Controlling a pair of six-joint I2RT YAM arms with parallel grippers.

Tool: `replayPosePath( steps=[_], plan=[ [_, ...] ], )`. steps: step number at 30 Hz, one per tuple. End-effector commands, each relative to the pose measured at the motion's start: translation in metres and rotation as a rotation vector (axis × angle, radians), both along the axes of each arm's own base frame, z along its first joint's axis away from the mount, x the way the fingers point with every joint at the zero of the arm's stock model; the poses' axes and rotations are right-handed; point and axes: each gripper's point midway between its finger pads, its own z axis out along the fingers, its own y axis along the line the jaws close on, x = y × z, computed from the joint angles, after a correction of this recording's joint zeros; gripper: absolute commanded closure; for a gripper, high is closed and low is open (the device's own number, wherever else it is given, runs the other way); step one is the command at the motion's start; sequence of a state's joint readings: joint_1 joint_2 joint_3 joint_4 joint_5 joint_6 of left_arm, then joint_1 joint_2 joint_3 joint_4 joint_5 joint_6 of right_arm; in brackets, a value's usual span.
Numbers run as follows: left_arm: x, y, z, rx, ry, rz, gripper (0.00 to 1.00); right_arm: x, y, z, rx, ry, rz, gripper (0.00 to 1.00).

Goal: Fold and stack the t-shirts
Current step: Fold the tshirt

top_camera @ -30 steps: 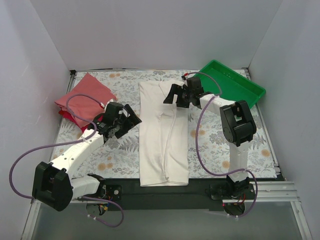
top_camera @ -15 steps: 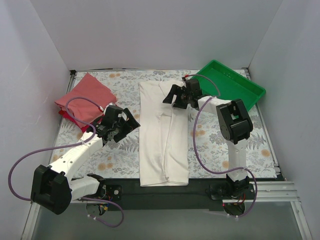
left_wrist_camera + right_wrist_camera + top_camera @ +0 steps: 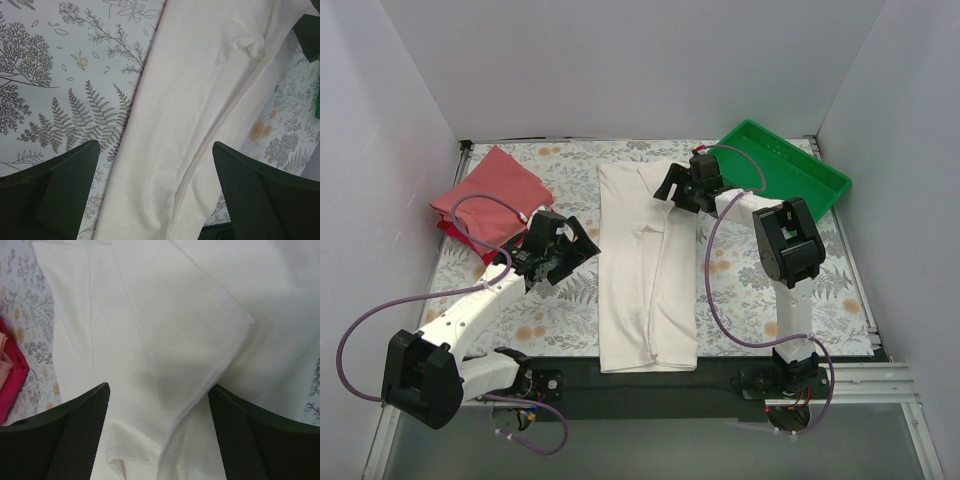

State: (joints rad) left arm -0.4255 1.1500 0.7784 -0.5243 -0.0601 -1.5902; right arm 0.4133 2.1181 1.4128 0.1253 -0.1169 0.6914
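Because the table [image 3: 750, 290] with its leafy cloth fills most of the top view, it comes first. Down the middle of it lies the big cream t-shirt [image 3: 645, 270]. It is folded into a long strip that runs from the upper middle of the frame to the lower middle (no print shows on the side facing up). The green tray [image 3: 790, 172] sits at the upper right, near the shirt but not touching it. At the upper left, the folded pink t-shirt [image 3: 495, 190] rests on top of the red t-shirt [image 3: 455, 232].

The left gripper [image 3: 155, 150] hangs over the left edge of the strip, about halfway down the frame. Its fingers are wide apart and nothing is between them. The right gripper [image 3: 159, 390] hangs over the top end of the strip, where a sleeve flap is tucked in. Its fingers are spread wide too, and they pinch no cloth.

The cream shirt looks soft, thin and light, so it will likely flop and sag when lifted. It may slide on the table too. The best place to grab is probably the two top corners, pinching all the layers together, one corner for each gripper.
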Motion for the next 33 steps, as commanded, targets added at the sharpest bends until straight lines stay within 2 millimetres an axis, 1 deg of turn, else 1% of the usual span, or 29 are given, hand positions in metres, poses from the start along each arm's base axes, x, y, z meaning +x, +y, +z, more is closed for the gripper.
replayPosePath(
  steps=[1,2,3,5,7,9,10,11,13,16,17,19,20,22,23,25,26,28,30,31,33],
  plan=[
    [-0.002,0.001,0.004,0.001,-0.007,0.0,0.05,0.025,-0.015,0.011,-0.077,-0.061,-0.072,0.15],
    [-0.002,0.001,0.003,0.002,-0.004,0.0,0.05,0.025,-0.015,0.007,-0.082,-0.053,-0.073,0.15],
    [-0.002,0.001,0.002,0.001,-0.004,-0.001,0.05,0.029,-0.015,0.01,-0.08,-0.06,-0.074,0.16],
    [-0.002,0.001,0.0,0.005,0.001,-0.002,0.05,0.031,-0.016,0.005,-0.085,-0.053,-0.076,0.18],
    [-0.001,0.0,0.001,0.005,0.001,-0.002,0.05,0.036,-0.016,0.004,-0.084,-0.053,-0.079,0.2],
    [-0.002,0.001,-0.001,0.006,0.004,-0.003,0.05,0.039,-0.016,-0.002,-0.08,-0.042,-0.078,0.23],
    [-0.003,0.001,-0.001,0.008,0.005,-0.003,0.05,0.04,-0.015,-0.001,-0.072,-0.043,-0.076,0.25],
    [-0.002,0.001,0.0,0.006,0.002,-0.003,0.05,0.041,-0.015,-0.005,-0.073,-0.036,-0.077,0.3],
    [-0.003,0.001,-0.001,0.006,0.006,-0.003,0.05,0.043,-0.016,-0.003,-0.072,-0.037,-0.092,0.35],
    [-0.003,0.0,-0.002,0.002,0.006,-0.006,0.05,0.044,-0.016,-0.002,-0.073,-0.043,-0.098,0.46],
    [-0.003,0.0,-0.002,0.001,0.006,-0.005,0.05,0.044,-0.017,-0.004,-0.074,-0.04,-0.1,0.56],
    [-0.004,-0.001,-0.005,0.0,0.012,-0.013,0.05,0.049,-0.022,-0.002,-0.091,-0.051,-0.128,0.67],
    [-0.004,-0.001,-0.005,0.001,0.013,-0.015,0.05,0.05,-0.022,0.0,-0.092,-0.057,-0.128,0.78],
    [-0.004,-0.001,-0.006,0.003,0.016,-0.017,0.05,0.051,-0.021,0.005,-0.09,-0.068,-0.125,0.84],
    [-0.004,-0.002,-0.005,0.001,0.012,-0.018,0.05,0.053,-0.021,0.009,-0.098,-0.084,-0.113,0.9],
    [-0.004,-0.001,-0.005,0.002,0.013,-0.017,0.05,0.055,-0.017,0.016,-0.094,-0.103,-0.093,0.94],
    [-0.004,-0.002,-0.004,-0.001,0.007,-0.018,0.06,0.057,-0.016,0.022,-0.095,-0.12,-0.084,0.99],
    [-0.004,-0.002,-0.005,0.0,0.009,-0.018,0.05,0.058,-0.013,0.031,-0.114,-0.157,-0.053,0.99],
    [-0.004,-0.002,-0.006,0.0,0.009,-0.018,0.05,0.055,-0.003,0.037,-0.122,-0.193,0.018,0.99],
    [-0.005,-0.002,-0.007,0.0,0.012,-0.019,0.05,0.055,0.003,0.045,-0.109,-0.22,0.047,0.99],
    [-0.005,-0.003,-0.009,-0.001,0.021,-0.023,0.06,0.053,0.011,0.048,-0.112,-0.24,0.088,0.99]
  ],
)
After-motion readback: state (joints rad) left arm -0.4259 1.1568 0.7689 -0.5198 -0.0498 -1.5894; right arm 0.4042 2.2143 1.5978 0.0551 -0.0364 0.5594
